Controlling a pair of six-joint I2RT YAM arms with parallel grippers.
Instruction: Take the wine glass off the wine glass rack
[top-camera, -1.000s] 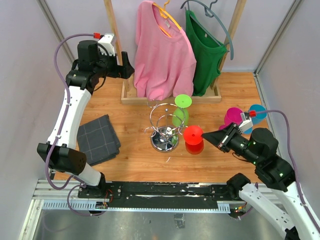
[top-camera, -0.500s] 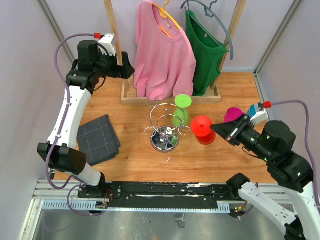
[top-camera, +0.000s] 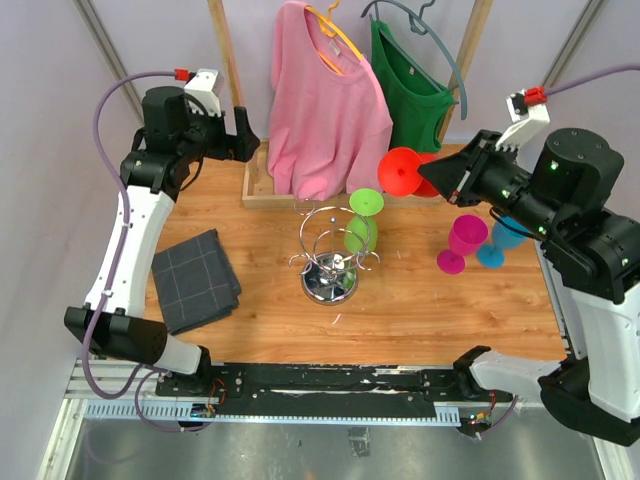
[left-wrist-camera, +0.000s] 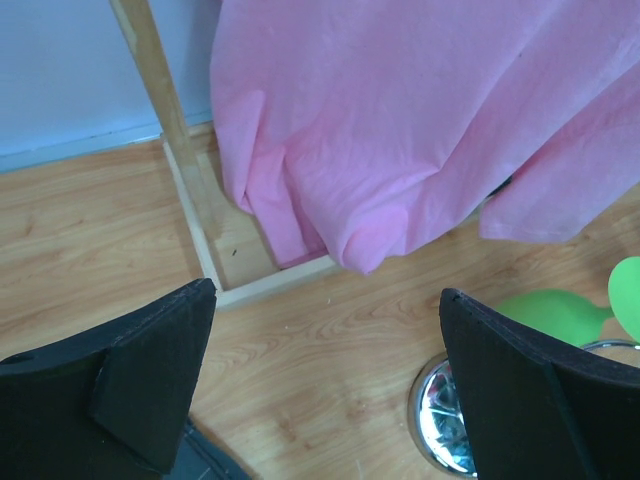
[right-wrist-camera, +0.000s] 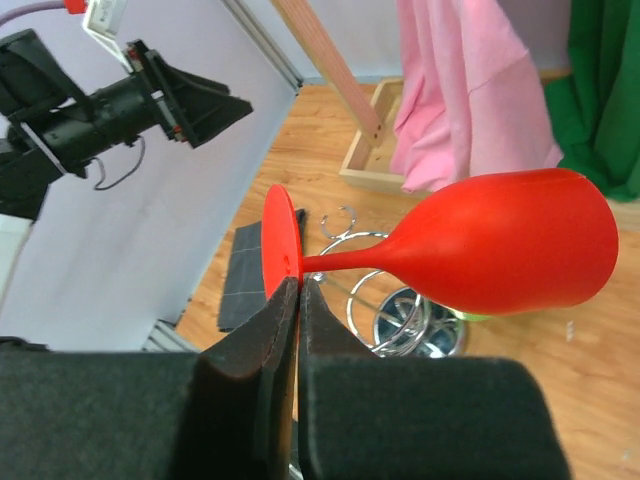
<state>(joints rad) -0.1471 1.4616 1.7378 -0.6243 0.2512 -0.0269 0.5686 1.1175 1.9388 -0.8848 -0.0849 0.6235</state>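
Note:
The chrome wine glass rack (top-camera: 330, 264) stands mid-table; a green wine glass (top-camera: 362, 226) still hangs on it. My right gripper (top-camera: 438, 176) is shut on the round foot of a red wine glass (top-camera: 400, 170) and holds it high in the air, back right of the rack. In the right wrist view the gripper (right-wrist-camera: 298, 292) pinches the foot, and the red glass (right-wrist-camera: 500, 252) lies sideways above the rack (right-wrist-camera: 400, 305). My left gripper (top-camera: 245, 135) is open and empty, high at the back left. The left wrist view (left-wrist-camera: 330, 370) shows the rack's base (left-wrist-camera: 445, 412) below.
A pink glass (top-camera: 462, 240) and a blue glass (top-camera: 495, 246) stand on the table at the right. A wooden clothes rack (top-camera: 262, 190) with a pink shirt (top-camera: 325, 110) and a green shirt (top-camera: 410, 105) stands at the back. A folded grey cloth (top-camera: 195, 278) lies at the left.
My right gripper has lifted the red wine glass from beside the rack, up and away to the back right. My left arm has shifted slightly left.

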